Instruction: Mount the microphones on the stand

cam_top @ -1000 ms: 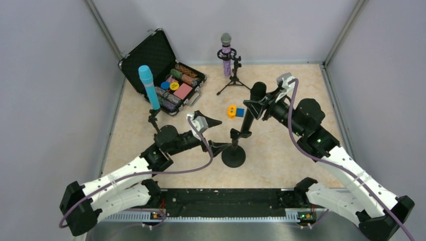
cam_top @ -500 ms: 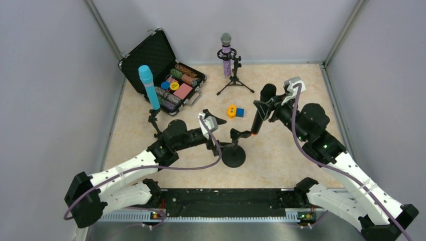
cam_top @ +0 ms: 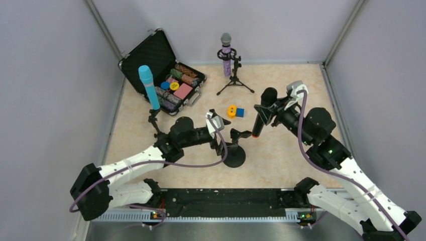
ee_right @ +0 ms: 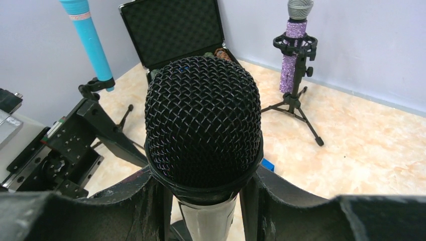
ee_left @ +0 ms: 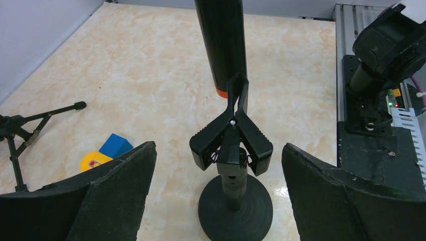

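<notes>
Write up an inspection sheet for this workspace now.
Surface: beige marbled tabletop.
Job's things: black microphone, orange end poised at the clip of the round-base stand, not seated; purple microphone in its tripod stand; light-blue microphone upright on a third stand.
Clutter: open black case holding coloured pieces; yellow piece and blue block mid-table.
Grippers: right gripper shut on the black microphone; left gripper open, fingers either side of the round-base stand.
Cables: purple cables along both arms; the left one loops close to the stand's base.
Surroundings: grey walls; black rail at the near edge.
</notes>
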{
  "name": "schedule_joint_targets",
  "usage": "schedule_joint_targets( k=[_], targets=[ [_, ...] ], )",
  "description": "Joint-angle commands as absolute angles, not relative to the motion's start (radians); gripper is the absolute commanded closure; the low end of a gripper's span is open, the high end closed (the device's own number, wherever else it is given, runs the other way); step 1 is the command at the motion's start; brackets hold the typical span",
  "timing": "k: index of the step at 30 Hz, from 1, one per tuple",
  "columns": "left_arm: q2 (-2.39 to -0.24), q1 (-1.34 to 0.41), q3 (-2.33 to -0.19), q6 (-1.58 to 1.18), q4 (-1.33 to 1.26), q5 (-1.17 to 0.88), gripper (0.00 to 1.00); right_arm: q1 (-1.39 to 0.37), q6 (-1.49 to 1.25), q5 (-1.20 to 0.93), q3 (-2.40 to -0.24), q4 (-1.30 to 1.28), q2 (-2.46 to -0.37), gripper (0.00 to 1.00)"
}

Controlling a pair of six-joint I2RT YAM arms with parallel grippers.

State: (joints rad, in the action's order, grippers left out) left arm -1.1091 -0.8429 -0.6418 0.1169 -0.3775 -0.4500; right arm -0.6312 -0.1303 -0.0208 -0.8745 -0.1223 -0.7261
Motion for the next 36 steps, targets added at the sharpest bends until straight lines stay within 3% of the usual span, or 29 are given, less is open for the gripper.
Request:
schedule_joint_targets(
  k=[1, 9, 11, 12, 13, 14, 20, 26, 27, 28, 30, 33, 36],
  targets=[
    [-1.124, -0.838, -0.690, 0.136, -0.449, -0.468, 0.01, -0.638, -0.118, -0.059, -0.880, -0.075, -0.725, 1.00],
    [-1.132, -0.836, -0.673, 0.147, -0.484, -0.455, 0.01, -0.640, -0.119, -0.066, -0.871, -0.073, -0.732, 1.00],
    [-1.134, -0.836, -0.669, 0.149, -0.487, -0.452, 0.09, -0.640, -0.120, -0.068, -0.868, -0.069, -0.733, 1.00],
    [-1.137, -0.836, -0.670, 0.154, -0.479, -0.462, 0.39, -0.640, -0.125, -0.071, -0.864, -0.062, -0.735, 1.00],
    [-1.138, -0.836, -0.675, 0.159, -0.466, -0.467, 0.87, -0.638, -0.130, -0.078, -0.858, -0.053, -0.738, 1.00],
    [-1.140, -0.837, -0.678, 0.147, -0.447, -0.461, 0.99, -0.639, -0.139, -0.089, -0.852, -0.033, -0.742, 1.00],
    [-1.131, -0.836, -0.671, 0.117, -0.423, -0.460, 1.00, -0.639, -0.227, -0.193, -0.809, 0.066, -0.788, 1.00],
    [-1.130, -0.836, -0.675, 0.132, -0.394, -0.410, 1.00, -0.639, -0.198, -0.080, -0.799, 0.041, -0.732, 1.00],
    [-1.131, -0.836, -0.678, 0.138, -0.389, -0.405, 0.94, -0.640, -0.195, -0.063, -0.799, 0.043, -0.724, 1.00],
    [-1.129, -0.836, -0.683, 0.143, -0.380, -0.403, 0.79, -0.640, -0.190, -0.047, -0.799, 0.044, -0.721, 1.00],
    [-1.128, -0.836, -0.698, 0.147, -0.355, -0.396, 0.62, -0.638, -0.183, -0.037, -0.800, 0.052, -0.727, 1.00],
    [-1.120, -0.836, -0.719, 0.160, -0.298, -0.388, 0.45, -0.640, -0.176, -0.055, -0.816, 0.067, -0.758, 1.00],
    [-1.095, -0.836, -0.729, 0.176, -0.253, -0.354, 0.36, -0.639, -0.171, -0.094, -0.847, 0.088, -0.804, 1.00]
  ],
)
